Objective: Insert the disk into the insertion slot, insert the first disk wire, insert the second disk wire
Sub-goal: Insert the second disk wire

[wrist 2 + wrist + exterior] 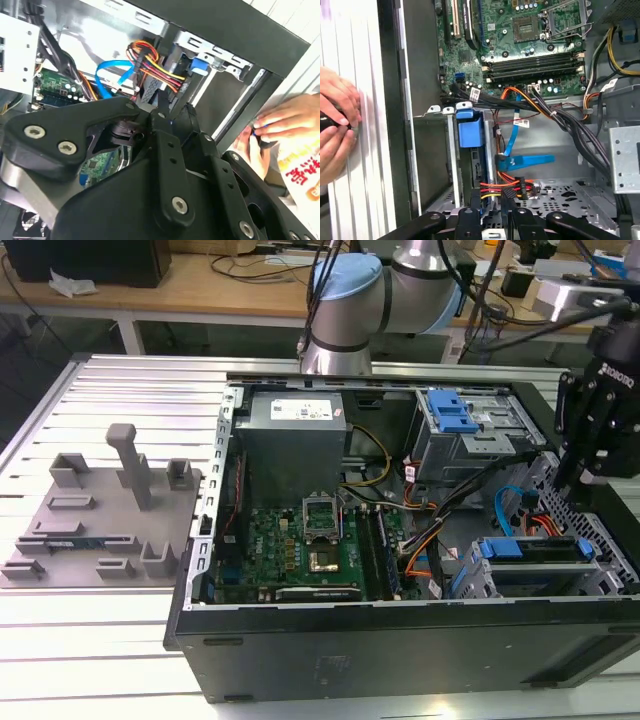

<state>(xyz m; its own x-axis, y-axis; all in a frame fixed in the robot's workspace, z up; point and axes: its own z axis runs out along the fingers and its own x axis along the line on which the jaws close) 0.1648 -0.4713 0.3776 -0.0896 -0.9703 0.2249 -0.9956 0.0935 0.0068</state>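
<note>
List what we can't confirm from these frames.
- Wire plug seating: first wrist view, gripper bars hide the joint.
- Disk depth in the insertion slot: exterior view, case wall crops it.
- Hands: second wrist view, the held item is covered by fingers.

Robotics lab bench. Open desktop PC case (400, 640) lies on a slotted aluminium table (130, 390), grey 3D-printed fixture plate (100, 515) at the exterior view's left, wooden workbenches (200, 285) with cables behind, robot arm (370, 300) at far side.
</note>
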